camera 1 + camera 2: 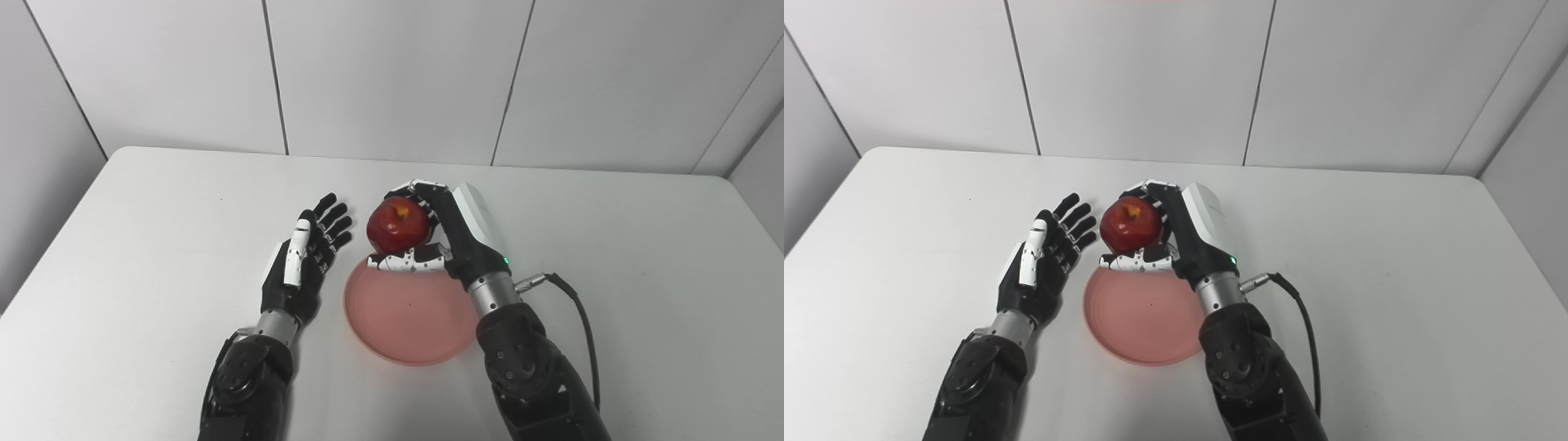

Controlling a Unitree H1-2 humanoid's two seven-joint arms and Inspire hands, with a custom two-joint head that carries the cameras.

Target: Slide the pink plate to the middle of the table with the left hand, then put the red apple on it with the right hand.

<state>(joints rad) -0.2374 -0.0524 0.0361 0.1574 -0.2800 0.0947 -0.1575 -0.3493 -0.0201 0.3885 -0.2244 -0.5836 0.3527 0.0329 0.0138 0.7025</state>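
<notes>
Pink plate [407, 318] lies bare and open from above; left robot hand [306, 257] flanks it; table [643, 275] rightward occupied by right robot arm

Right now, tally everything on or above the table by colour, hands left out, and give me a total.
Red: 1, the red apple, held in the right robot hand.
Pink: 1, the pink plate, bare, beside the open left robot hand.
Total: 2.
</notes>
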